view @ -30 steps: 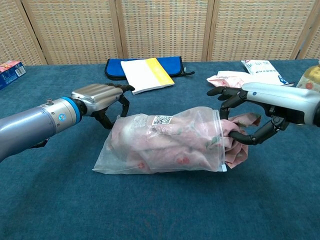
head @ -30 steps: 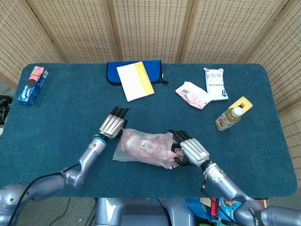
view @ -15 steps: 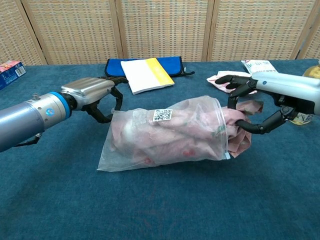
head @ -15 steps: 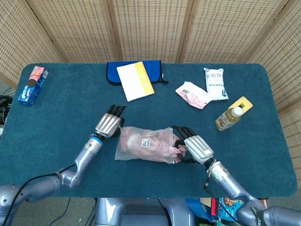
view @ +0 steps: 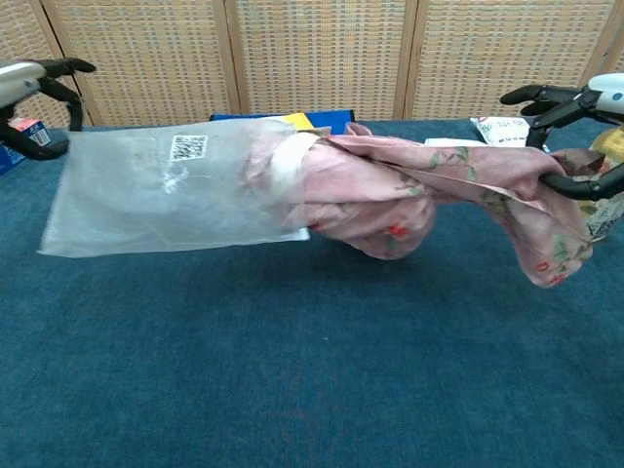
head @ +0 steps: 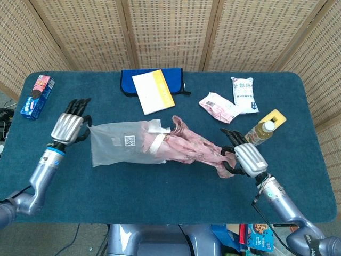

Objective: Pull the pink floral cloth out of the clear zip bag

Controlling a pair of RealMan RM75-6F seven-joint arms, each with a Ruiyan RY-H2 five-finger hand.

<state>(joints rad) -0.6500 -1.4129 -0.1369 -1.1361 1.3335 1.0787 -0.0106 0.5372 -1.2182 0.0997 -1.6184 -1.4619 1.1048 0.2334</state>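
Our left hand (head: 68, 127) grips the clear zip bag (head: 120, 143); our right hand (head: 246, 158) grasps the soft, limp pink floral cloth (head: 192, 146).

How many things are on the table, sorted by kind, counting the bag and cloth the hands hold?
Zip bags: 1
Cloths: 1
Snack packets: 2
Bottles: 1
Boxes: 1
Booklets: 1
Blue pouches: 1
Yellow blocks: 1
Total: 9
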